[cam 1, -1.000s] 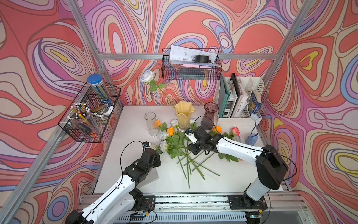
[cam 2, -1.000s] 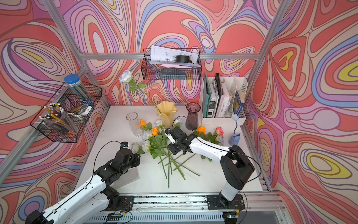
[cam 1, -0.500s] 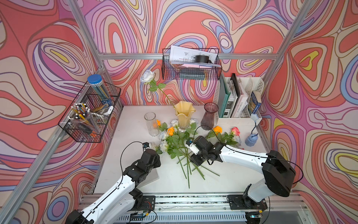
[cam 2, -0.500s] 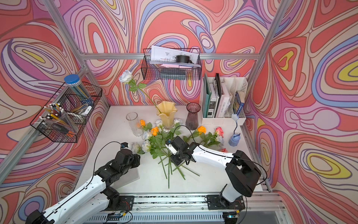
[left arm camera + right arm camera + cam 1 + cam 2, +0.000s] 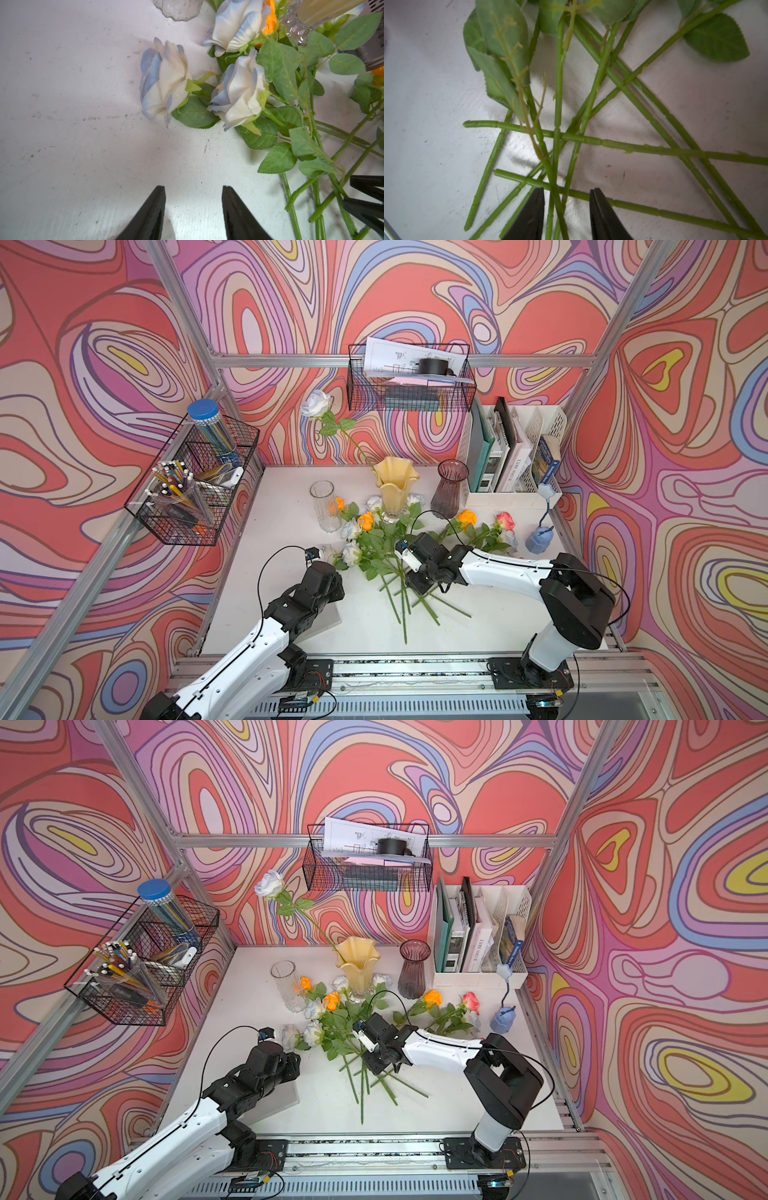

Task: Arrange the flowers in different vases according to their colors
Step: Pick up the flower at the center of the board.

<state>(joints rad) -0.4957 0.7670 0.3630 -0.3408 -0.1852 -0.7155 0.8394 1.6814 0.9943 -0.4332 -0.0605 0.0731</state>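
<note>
Green stems [image 5: 558, 104] lay tangled inside the right hand [image 5: 567, 190], parted and gripping nothing yet, so it might lift mixed colours together.

Wire basket [image 5: 178, 526] of pens [image 5: 174, 477] on a side wall, white file rack [image 5: 507, 499] of books [image 5: 513, 464] behind

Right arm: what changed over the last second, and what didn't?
The right gripper pulled back from the leafy middle of the flower pile toward the front edge and now straddles the crossed stems, jaws apart, nothing gripped yet. Unchanged: the left gripper, open over bare table, and the white rose in the yellow vase.
</note>
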